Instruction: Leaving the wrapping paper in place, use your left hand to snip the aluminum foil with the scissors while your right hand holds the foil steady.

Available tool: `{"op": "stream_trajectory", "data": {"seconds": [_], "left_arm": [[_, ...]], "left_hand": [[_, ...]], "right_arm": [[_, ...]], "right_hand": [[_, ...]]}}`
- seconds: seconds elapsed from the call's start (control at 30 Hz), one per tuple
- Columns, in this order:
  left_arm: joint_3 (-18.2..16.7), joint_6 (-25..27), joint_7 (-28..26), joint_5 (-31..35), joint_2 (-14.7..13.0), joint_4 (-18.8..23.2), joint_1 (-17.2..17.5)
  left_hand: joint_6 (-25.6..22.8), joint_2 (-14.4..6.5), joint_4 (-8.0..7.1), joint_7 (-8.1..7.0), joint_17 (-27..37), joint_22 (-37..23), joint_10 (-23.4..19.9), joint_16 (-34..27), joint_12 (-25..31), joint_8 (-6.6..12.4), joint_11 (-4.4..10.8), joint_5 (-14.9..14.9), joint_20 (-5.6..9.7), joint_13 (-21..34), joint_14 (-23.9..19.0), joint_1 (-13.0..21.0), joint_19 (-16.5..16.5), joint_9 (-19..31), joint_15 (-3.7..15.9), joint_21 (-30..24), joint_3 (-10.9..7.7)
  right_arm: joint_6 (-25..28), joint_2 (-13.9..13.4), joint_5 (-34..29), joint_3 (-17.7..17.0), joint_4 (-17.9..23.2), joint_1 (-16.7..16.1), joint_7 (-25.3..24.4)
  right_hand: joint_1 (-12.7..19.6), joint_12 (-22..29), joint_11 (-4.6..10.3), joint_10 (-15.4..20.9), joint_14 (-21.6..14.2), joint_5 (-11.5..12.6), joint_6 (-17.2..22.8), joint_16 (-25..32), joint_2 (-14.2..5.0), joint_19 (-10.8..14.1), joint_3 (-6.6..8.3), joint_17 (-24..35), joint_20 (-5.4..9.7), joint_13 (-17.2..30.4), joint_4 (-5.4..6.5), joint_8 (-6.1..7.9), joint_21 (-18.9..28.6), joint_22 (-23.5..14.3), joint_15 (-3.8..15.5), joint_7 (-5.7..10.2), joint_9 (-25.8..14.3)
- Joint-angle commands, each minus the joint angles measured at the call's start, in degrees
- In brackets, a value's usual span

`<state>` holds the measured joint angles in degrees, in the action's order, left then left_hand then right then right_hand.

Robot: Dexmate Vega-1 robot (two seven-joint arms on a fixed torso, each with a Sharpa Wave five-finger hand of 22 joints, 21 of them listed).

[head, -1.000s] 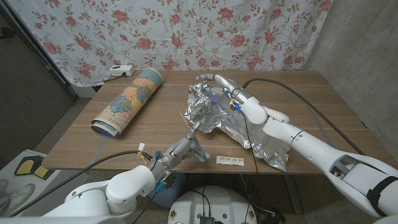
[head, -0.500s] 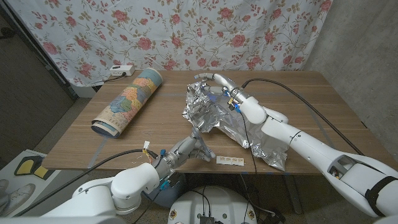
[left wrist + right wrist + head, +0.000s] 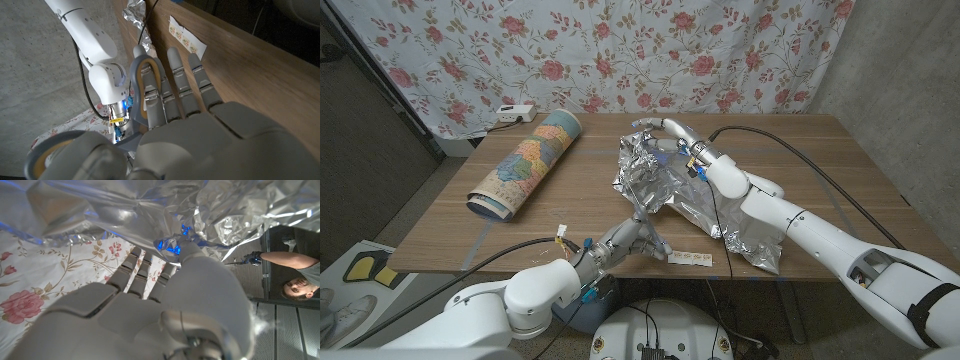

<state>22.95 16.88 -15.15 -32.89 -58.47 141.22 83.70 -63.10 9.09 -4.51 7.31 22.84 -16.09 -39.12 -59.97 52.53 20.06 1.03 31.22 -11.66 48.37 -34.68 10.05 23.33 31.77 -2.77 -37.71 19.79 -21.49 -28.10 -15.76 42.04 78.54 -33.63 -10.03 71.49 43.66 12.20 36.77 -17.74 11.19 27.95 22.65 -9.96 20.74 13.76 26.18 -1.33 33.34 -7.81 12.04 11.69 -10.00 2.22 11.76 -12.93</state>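
Observation:
Crumpled aluminum foil [image 3: 665, 190] lies mid-table, one end trailing toward the front edge. My right hand [image 3: 678, 140] grips its raised far part from the side, and the foil [image 3: 150, 210] bunches over the fingers [image 3: 132, 270]. My left hand [image 3: 625, 245] is at the front edge and holds the scissors [image 3: 638, 205], whose blades point up into the foil's near side. The grey, tan-lined handle loop [image 3: 145, 82] sits around the fingers of my left hand [image 3: 200, 130]. The rolled map-print wrapping paper [image 3: 527, 163] lies apart on the left.
A white label strip [image 3: 690, 258] is stuck near the front edge. A power strip [image 3: 515, 113] sits at the back left by the floral curtain. A black cable [image 3: 800, 150] crosses the right side. A person [image 3: 292, 275] is beside the table.
My left hand has slid a little right along the front edge, and the scissor blades have swung deeper into the foil's near side. The right hand keeps its hold on the foil.

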Motion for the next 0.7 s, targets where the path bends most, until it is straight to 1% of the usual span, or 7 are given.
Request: {"op": "stream_trajectory", "data": {"seconds": [0.03,0.13,0.33,0.4,0.43,0.63,0.7], "left_arm": [[1.43,-0.25,-0.08,-0.4,-0.16,-0.49,-1.45],[1.58,-0.53,0.14,-0.68,-0.23,-0.69,-1.62],[1.77,-0.99,0.26,-1.09,-0.19,-1.16,-2.06],[1.97,-1.21,0.57,-1.15,-0.14,-1.33,-2.35],[2.12,-1.25,0.73,-1.1,-0.1,-1.42,-2.57],[2.62,-1.45,1.06,-1.09,0.11,-1.78,-3.35],[2.78,-1.32,1.03,-1.14,0.22,-1.86,-3.59]], "left_hand": [[3.21,0.3,0.28,3.72,0.17,-0.2,-4.25,-0.32,3.47,-0.39,-2.91,0.55,0.29,0.68,0.24,-0.19,-0.05,0.15,0.14,0.13,0.16],[3.25,0.29,0.26,3.67,0.18,-0.21,-4.22,-0.42,3.5,-0.48,-2.59,0.54,0.32,0.76,0.18,-0.18,-0.04,0.26,0.27,0.12,0.16],[3.16,0.29,0.27,3.79,0.18,-0.21,-4.25,-0.49,3.48,-0.67,-2.99,0.54,0.3,0.74,0.27,-0.11,-0.02,0.27,0.28,0.11,0.16],[3.13,0.3,0.27,3.78,0.24,-0.22,-4.16,-0.56,3.51,-0.72,-2.6,0.54,0.26,0.85,0.29,-0.09,-0.07,0.31,0.25,0.12,0.16],[3.12,0.3,0.27,3.67,0.32,-0.22,-4.36,-0.63,3.39,-0.75,-3.01,0.54,0.28,0.55,0.33,-0.08,-0.05,0.36,0.23,0.12,0.16],[2.85,0.33,0.28,3.7,0.12,-0.22,-4.29,-0.6,3.49,-0.86,-2.71,0.55,0.29,0.78,0.28,-0.02,-0.1,0.3,0.11,0.13,0.17],[2.84,0.32,0.28,3.77,0.1,-0.22,-4.46,-0.62,3.47,-0.9,-3.06,0.55,0.32,0.65,0.32,-0.01,-0.12,0.41,0.11,0.13,0.17]], "right_arm": [[-0.85,-0.08,0.76,0.02,-0.57,0.03,1.01],[-1.1,-0.04,0.92,0.01,-0.7,-0.01,1.11],[-1.4,0.07,1.26,0.04,-0.83,-0.23,1.43],[-1.41,0.14,1.28,0.06,-0.86,-0.32,1.41],[-1.56,0.19,1.46,0.06,-0.98,-0.33,1.51],[-1.53,0.15,1.68,0.02,-1.13,-0.45,1.8],[-1.38,0.17,1.57,0.02,-1.29,-0.47,1.69]], "right_hand": [[0.52,0.43,0.14,0.08,-0.26,0.11,0.63,-0.05,-0.14,0.27,0.1,0.3,0.04,0.16,0.22,-0.26,-0.08,-0.09,11.0,0.16,-0.26],[0.55,0.53,0.14,0.13,-0.26,0.11,1.02,-0.09,-0.14,0.35,0.1,0.41,0.08,0.1,0.23,-0.13,-0.06,-0.09,11.01,0.17,-0.29],[0.59,0.55,0.15,0.13,-0.32,0.11,1.11,-0.12,-0.13,0.35,0.09,0.6,0.19,-0.13,0.24,-0.15,-0.07,-0.09,11.01,0.16,-0.32],[0.61,0.68,0.15,0.29,-0.36,0.1,1.12,-0.13,-0.14,0.31,0.09,0.69,0.24,-0.16,0.25,-0.18,-0.09,-0.09,11.01,0.17,-0.33],[0.61,0.71,0.15,0.33,-0.37,0.1,1.13,-0.14,-0.14,0.34,0.09,0.71,0.24,-0.16,0.25,-0.18,-0.08,-0.09,11.01,0.17,-0.34],[0.68,0.86,0.17,0.4,-0.41,0.09,1.2,-0.2,-0.08,0.42,0.06,0.91,0.28,-0.29,0.22,-0.21,-0.06,-0.09,11.0,0.18,-0.36],[0.69,0.85,0.17,0.39,-0.42,0.09,1.23,-0.22,-0.07,0.45,0.05,0.97,0.28,-0.38,0.22,-0.21,-0.05,-0.09,10.99,0.18,-0.37]]}}
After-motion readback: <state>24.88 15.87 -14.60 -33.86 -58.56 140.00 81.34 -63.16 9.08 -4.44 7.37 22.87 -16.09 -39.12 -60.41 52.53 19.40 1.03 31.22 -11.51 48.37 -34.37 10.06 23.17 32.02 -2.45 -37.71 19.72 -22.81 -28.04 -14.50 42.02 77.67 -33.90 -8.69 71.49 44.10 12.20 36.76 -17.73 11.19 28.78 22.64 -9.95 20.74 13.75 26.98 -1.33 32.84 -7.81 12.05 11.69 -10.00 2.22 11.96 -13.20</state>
